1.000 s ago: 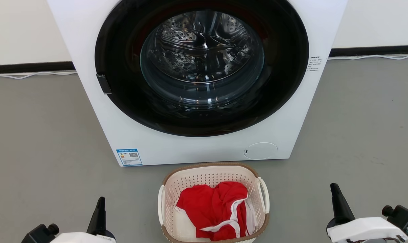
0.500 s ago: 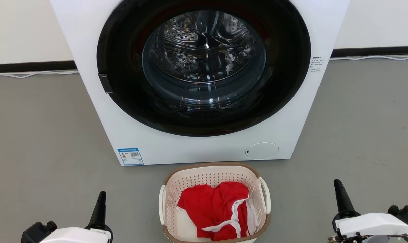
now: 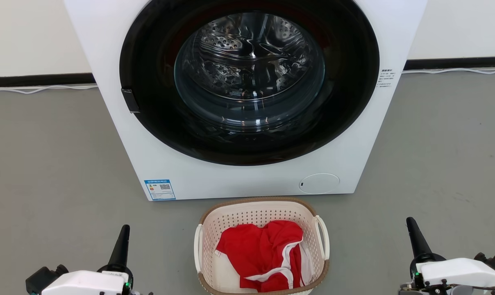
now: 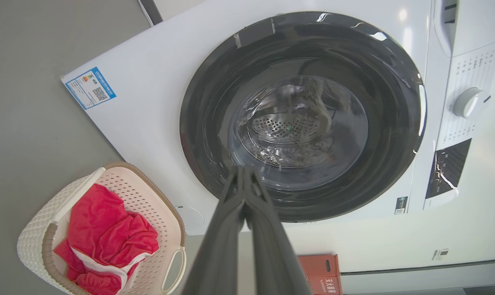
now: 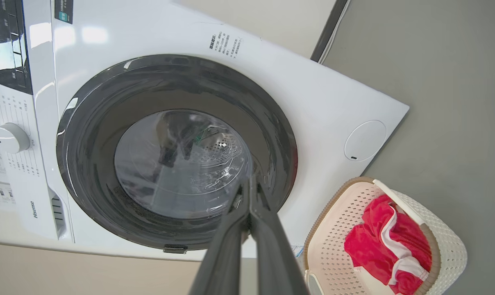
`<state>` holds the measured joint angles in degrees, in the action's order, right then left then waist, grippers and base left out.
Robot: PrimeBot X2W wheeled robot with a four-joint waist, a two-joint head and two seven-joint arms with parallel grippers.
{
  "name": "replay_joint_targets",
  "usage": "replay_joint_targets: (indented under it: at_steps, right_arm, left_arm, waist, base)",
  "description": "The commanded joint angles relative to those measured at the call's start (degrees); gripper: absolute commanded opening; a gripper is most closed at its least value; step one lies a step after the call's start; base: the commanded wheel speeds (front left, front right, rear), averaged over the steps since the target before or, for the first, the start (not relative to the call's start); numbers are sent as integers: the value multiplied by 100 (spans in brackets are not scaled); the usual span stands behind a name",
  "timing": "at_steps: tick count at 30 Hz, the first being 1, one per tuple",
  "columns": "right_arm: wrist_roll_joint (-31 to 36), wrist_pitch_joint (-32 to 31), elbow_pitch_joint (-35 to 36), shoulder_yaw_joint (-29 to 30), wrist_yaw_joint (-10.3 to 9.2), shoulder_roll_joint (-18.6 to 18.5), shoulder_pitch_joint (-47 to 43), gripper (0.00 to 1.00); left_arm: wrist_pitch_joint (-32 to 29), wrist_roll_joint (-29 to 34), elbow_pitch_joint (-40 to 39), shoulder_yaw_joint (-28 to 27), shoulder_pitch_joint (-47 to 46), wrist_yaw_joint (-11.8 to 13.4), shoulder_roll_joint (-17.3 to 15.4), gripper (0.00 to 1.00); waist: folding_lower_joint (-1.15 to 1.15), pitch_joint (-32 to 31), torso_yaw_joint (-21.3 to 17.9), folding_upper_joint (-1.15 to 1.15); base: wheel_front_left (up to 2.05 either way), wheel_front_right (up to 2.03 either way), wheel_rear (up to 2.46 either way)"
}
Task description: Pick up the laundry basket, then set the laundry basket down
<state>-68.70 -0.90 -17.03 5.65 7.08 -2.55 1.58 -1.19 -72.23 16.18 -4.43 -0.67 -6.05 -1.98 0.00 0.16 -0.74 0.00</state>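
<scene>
Grabbing only one handle (image 3: 324, 237) could tip the one laundry basket (image 3: 257, 200), low in the middle of the frame, and spill its one red cloth (image 3: 257, 250). Two grippers, the left gripper (image 3: 125, 229) and right gripper (image 3: 410, 223), sit at the bottom corners, fingers pressed together, empty. One washing machine (image 3: 247, 180) stands above.

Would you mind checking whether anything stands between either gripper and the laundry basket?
Nothing visible does. Only grey floor lies between the left gripper and the laundry basket, and between the right gripper and it. The washing machine stands behind the basket, and the red garment lies inside it.
</scene>
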Motion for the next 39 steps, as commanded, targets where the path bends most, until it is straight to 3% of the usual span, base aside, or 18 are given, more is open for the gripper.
replay_joint_targets:
  at_steps: [1,29,39]
  right_arm:
    - [-252,-91,197,-61,32,-29,339,0]
    - [-2339,-555,301,84,41,-32,460,0]
    - [-2348,-558,301,85,41,-32,460,0]
  left_arm:
    - [-57,-204,-174,-145,-305,-61,-67,0]
    - [-529,-1984,-211,-210,-552,-144,-89,0]
    - [-531,-1992,-211,-210,-553,-144,-89,0]
  waist:
    - [0,0,4,0]
    - [0,1,73,0]
    - [0,1,74,0]
  base:
    - [0,0,0]
    - [0,0,0]
    - [0,0,0]
